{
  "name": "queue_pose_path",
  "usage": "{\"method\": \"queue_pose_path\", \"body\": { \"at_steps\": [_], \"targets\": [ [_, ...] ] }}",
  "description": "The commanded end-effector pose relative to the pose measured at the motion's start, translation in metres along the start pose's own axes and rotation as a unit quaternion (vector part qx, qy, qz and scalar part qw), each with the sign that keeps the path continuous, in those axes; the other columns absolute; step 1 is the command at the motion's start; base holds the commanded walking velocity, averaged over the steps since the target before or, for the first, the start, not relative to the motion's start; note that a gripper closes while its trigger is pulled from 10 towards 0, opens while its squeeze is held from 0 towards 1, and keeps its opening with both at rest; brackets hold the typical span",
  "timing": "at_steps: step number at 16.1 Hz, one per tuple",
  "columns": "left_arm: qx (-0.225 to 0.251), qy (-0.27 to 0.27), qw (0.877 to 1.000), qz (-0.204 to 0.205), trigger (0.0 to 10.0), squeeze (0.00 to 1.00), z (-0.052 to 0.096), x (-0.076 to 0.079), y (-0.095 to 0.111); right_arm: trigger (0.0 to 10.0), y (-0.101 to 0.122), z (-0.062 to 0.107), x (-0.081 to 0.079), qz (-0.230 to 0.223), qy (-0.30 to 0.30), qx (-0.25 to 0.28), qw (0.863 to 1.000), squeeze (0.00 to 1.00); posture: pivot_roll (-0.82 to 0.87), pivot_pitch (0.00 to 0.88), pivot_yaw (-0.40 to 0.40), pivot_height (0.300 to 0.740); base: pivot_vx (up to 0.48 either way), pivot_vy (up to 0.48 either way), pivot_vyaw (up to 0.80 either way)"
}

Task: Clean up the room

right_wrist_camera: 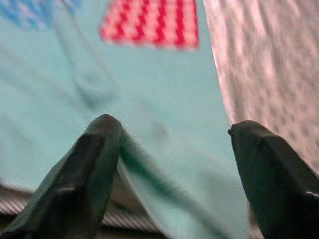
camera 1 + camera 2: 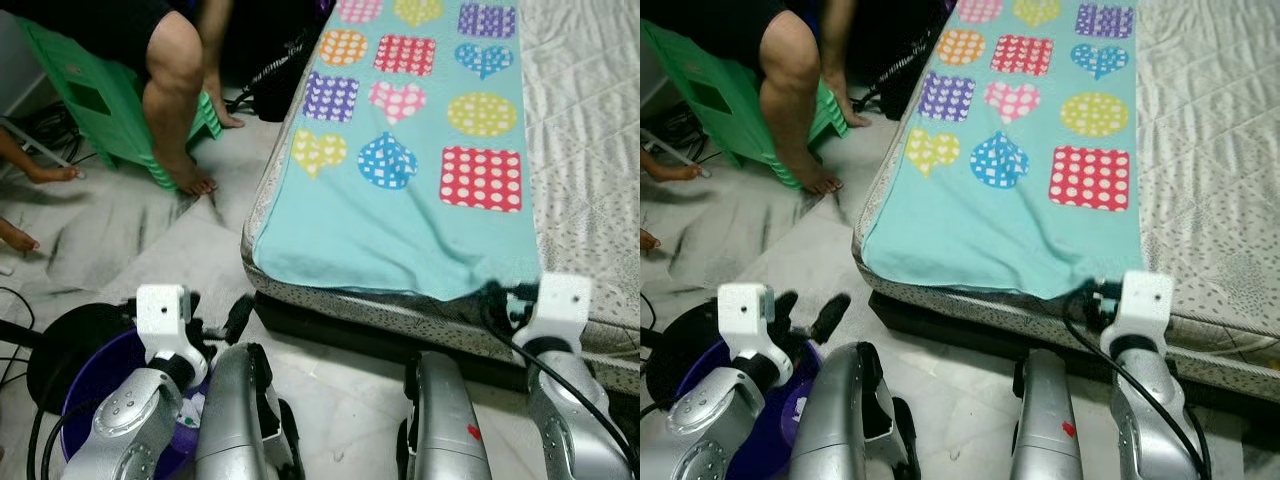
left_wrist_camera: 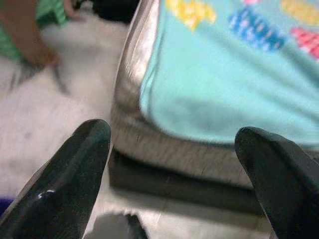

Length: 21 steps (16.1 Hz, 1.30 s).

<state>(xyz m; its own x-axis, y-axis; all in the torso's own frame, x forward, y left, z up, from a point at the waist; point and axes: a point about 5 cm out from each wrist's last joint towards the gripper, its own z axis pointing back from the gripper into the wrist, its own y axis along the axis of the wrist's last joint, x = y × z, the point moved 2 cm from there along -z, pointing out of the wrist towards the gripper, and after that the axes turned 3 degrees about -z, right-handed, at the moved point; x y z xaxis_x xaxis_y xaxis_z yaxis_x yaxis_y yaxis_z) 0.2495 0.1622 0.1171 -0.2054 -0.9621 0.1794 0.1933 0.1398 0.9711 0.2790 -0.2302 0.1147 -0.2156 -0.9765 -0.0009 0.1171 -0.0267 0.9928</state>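
A teal blanket [image 2: 400, 215] with bright hearts, circles and squares lies spread over the mattress [image 2: 590, 150], its near edge hanging over the bed's front. My right gripper [image 2: 500, 300] is at the blanket's near right corner, open, with its fingers [image 1: 97, 164] either side of the teal edge [image 1: 164, 149]. My left gripper [image 2: 808, 312] is open, low at the left above a purple bucket [image 2: 95, 385]. In the left wrist view its fingers [image 3: 70, 174] point at the bed's near left corner [image 3: 132, 99].
A person sits on a green stool [image 2: 95, 95] at the far left, a bare leg [image 2: 175, 100] on the floor beside the bed. Other bare feet [image 2: 45, 172] show at the left edge. Black cables [image 2: 20, 400] and a dark round base [image 2: 65, 340] lie around the bucket.
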Motion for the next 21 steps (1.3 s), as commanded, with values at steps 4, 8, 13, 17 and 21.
{"method": "queue_pose_path", "body": {
  "at_steps": [4,8,13,17,21],
  "targets": [
    [0.016,0.007,1.000,-0.007,10.0,0.00,-0.003,0.000,0.004,10.0,0.018,-0.006,-0.008,-0.035,-0.003,0.038,0.999,1.00,-0.14,0.164,0.084,0.569,0.000,0.000,0.00],
    [0.026,0.011,1.000,-0.007,10.0,0.00,-0.011,-0.004,0.006,10.0,0.032,-0.014,-0.013,-0.068,-0.003,0.072,0.995,1.00,-0.14,0.124,0.094,0.569,0.000,0.000,0.00],
    [0.036,0.010,0.999,-0.003,10.0,0.00,-0.023,-0.003,0.008,10.0,0.047,-0.028,-0.015,-0.088,-0.015,0.096,0.991,0.00,-0.16,0.083,0.103,0.569,0.000,0.000,0.00],
    [0.039,0.008,0.999,-0.001,10.0,0.00,-0.027,-0.003,0.008,10.0,0.052,-0.033,-0.014,-0.094,-0.020,0.104,0.990,0.00,-0.17,0.077,0.102,0.600,0.000,0.000,0.00],
    [0.040,0.007,0.999,0.002,10.0,0.00,-0.028,-0.002,0.005,10.0,0.054,-0.036,-0.012,-0.090,-0.021,0.108,0.990,0.00,-0.17,0.078,0.098,0.641,0.000,0.000,0.00]
  ]
}}
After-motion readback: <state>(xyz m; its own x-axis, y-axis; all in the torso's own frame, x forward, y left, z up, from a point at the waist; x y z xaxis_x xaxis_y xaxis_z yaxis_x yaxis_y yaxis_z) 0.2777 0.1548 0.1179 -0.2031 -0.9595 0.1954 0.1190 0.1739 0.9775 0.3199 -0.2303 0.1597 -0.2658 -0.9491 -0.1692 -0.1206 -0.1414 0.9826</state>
